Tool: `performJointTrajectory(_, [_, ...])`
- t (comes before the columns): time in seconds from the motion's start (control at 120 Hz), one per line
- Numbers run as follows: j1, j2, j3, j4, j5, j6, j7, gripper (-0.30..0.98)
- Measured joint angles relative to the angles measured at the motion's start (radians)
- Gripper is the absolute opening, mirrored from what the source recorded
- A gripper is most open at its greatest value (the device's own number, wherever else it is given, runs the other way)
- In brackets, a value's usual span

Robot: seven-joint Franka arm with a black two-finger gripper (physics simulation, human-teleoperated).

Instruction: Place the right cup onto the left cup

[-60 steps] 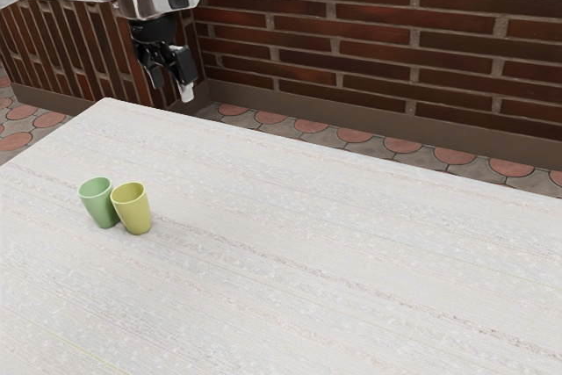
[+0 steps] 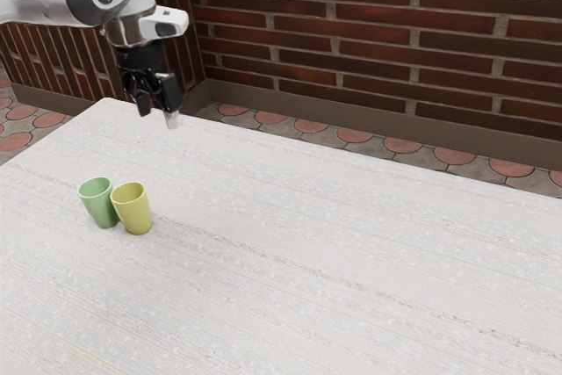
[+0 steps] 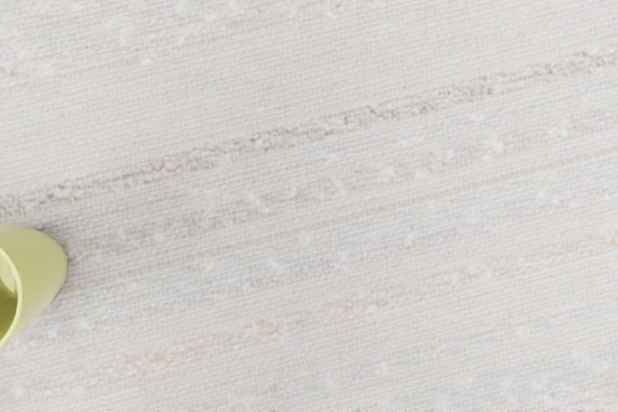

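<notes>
Notes, yellow cup as landmark. You are seeing the yellow cup (image 2: 133,210) standing upright on the table (image 2: 334,243), the green cup (image 2: 97,203) standing upright just beside it, toward the exterior view's left; whether they are touching, you can't tell. Your gripper (image 2: 158,118) is hanging above the table, well apart from the yellow cup, fingers spread wide, holding nothing.

Risks. You are probably lifting the yellow cup, if "right" is following the exterior view; reading it otherwise could be swapping the pair. Wrist view is cutting the yellow cup off at its border, so you are likely needing to centre over it; coming down off-centre could be landing a finger on its rim. Crowding: a finger going in between it and the green cup could be tipping either. Later, a tilted release could be jamming the nesting.
</notes>
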Motion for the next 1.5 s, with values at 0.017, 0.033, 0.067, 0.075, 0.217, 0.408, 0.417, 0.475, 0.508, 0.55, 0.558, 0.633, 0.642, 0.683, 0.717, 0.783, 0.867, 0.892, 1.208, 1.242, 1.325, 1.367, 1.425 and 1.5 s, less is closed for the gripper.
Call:
performJointTrajectory(0.017, [-0.004,-0.008,0.008,-0.017,0.002,0.009,0.0,0.69])
performJointTrajectory(0.033, [-0.009,-0.015,0.017,-0.031,0.003,0.018,0.0,0.69])
performJointTrajectory(0.067, [-0.013,-0.025,0.03,-0.059,0.005,0.034,0.0,0.69])
performJointTrajectory(0.075, [-0.014,-0.027,0.033,-0.065,0.006,0.038,0.0,0.69])
performJointTrajectory(0.217, [0.016,-0.019,0.053,-0.16,0.013,0.123,-0.001,0.69])
performJointTrajectory(0.408, [0.107,0.074,0.056,-0.197,0.015,0.246,0.001,0.69])
performJointTrajectory(0.417, [0.111,0.079,0.057,-0.197,0.015,0.25,0.001,0.69])
performJointTrajectory(0.475, [0.131,0.111,0.072,-0.192,0.013,0.278,0.002,0.69])
performJointTrajectory(0.508, [0.137,0.131,0.079,-0.187,0.012,0.294,0.003,0.69])
performJointTrajectory(0.55, [0.14,0.152,0.084,-0.184,0.011,0.314,0.005,0.69])
performJointTrajectory(0.558, [0.141,0.156,0.084,-0.183,0.01,0.318,0.006,0.69])
performJointTrajectory(0.633, [0.145,0.171,0.085,-0.184,0.01,0.349,0.009,0.69])
performJointTrajectory(0.642, [0.145,0.171,0.085,-0.185,0.01,0.352,0.01,0.69])
performJointTrajectory(0.683, [0.144,0.172,0.082,-0.189,0.01,0.365,0.011,0.69])
performJointTrajectory(0.717, [0.144,0.177,0.082,-0.19,0.01,0.375,0.013,0.69])
performJointTrajectory(0.783, [0.144,0.196,0.081,-0.191,0.009,0.39,0.015,0.69])
performJointTrajectory(0.867, [0.143,0.223,0.08,-0.192,0.007,0.404,0.017,0.69])
performJointTrajectory(0.892, [0.144,0.231,0.08,-0.193,0.006,0.407,0.018,0.69])
performJointTrajectory(1.208, [0.144,0.328,0.08,-0.188,-0.019,0.47,0.025,0.69])
performJointTrajectory(1.242, [0.144,0.338,0.08,-0.186,-0.02,0.479,0.025,0.69])
performJointTrajectory(1.325, [0.144,0.359,0.08,-0.187,-0.023,0.5,0.026,0.69])
performJointTrajectory(1.367, [0.144,0.363,0.08,-0.191,-0.024,0.507,0.026,0.69])
performJointTrajectory(1.425, [0.144,0.365,0.08,-0.194,-0.024,0.514,0.027,0.65])
performJointTrajectory(1.5, [0.142,0.363,0.08,-0.194,-0.02,0.519,0.028,0.45])
